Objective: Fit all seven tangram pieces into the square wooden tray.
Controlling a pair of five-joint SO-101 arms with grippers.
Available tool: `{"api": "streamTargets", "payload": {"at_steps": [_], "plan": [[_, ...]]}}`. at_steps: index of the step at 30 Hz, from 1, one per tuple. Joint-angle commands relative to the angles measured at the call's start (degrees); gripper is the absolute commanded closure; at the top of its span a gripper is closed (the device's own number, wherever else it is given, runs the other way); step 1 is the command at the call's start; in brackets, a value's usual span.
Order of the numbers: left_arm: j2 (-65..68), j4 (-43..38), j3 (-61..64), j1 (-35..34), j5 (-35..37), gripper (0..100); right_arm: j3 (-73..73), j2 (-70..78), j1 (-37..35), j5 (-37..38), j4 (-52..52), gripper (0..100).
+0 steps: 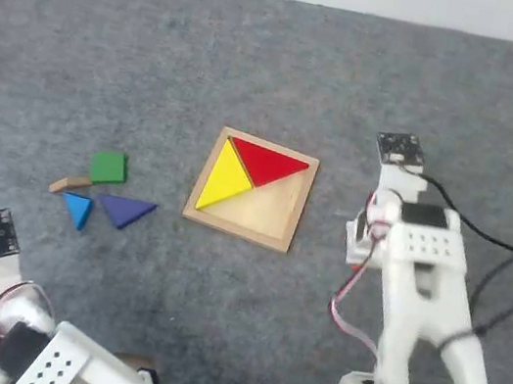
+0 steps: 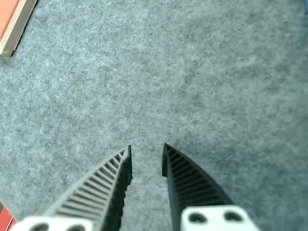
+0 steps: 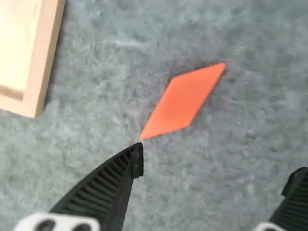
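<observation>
The square wooden tray (image 1: 274,231) lies mid-table with a yellow triangle (image 1: 224,178) and a red triangle (image 1: 268,163) inside it. To its left on the carpet lie a green square (image 1: 109,167), a tan piece (image 1: 70,184), a blue triangle (image 1: 78,208) and a purple triangle (image 1: 125,210). An orange parallelogram (image 3: 184,100) rests flat on the carpet beside the tray's corner (image 3: 30,53). My right gripper (image 3: 216,168) hangs open just above it, one fingertip (image 3: 135,155) by its near point. My left gripper (image 2: 147,150) is slightly open over bare carpet, holding nothing.
The right arm (image 1: 417,240) stands just right of the tray with cables trailing to the right. The left arm (image 1: 14,328) sits at the near left corner. A wooden edge (image 2: 13,30) with a red-orange surface shows far off in the left wrist view.
</observation>
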Motion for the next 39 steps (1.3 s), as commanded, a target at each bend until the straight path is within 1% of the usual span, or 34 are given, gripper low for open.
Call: {"api": "streamTargets", "payload": {"at_steps": [1, 3, 7, 13, 17, 22, 26, 29, 32, 39], "plan": [[-0.9, 0.4, -0.4, -0.3, -0.6, 90, -7.4, 8.2, 0.3, -2.2, -4.0, 55.0], [-0.9, 0.4, -0.4, -0.3, -0.6, 90, -8.0, 10.3, -0.2, -2.3, -6.5, 55.0], [-0.9, 0.4, -0.4, -0.4, -0.7, 90, -8.6, 11.7, -1.7, -1.9, -8.1, 55.0], [-0.9, 0.4, -0.4, -0.4, -0.7, 90, -8.2, 12.4, -1.9, -2.0, -9.0, 55.2], [-0.9, 0.4, -0.4, -0.4, -0.7, 90, -8.4, 17.1, -1.7, -2.3, -12.9, 56.1], [-0.9, 0.4, -0.4, -0.4, -0.7, 90, -8.6, 22.5, -2.0, -2.2, -17.6, 66.5], [-0.9, 0.4, -0.4, -0.4, -0.7, 90, -8.5, 23.3, -1.9, -2.6, -17.3, 69.0], [-0.9, 0.4, -0.4, -0.4, -0.7, 90, -8.5, 22.9, -1.5, -5.6, -16.2, 75.7], [-0.9, 0.4, -0.4, -0.4, -0.7, 90, -8.5, 22.9, -1.5, -6.3, -13.8, 81.5], [-0.9, 0.4, -0.4, -0.4, -0.7, 90, -8.6, 22.6, -1.5, -6.4, -11.6, 82.7]]}}
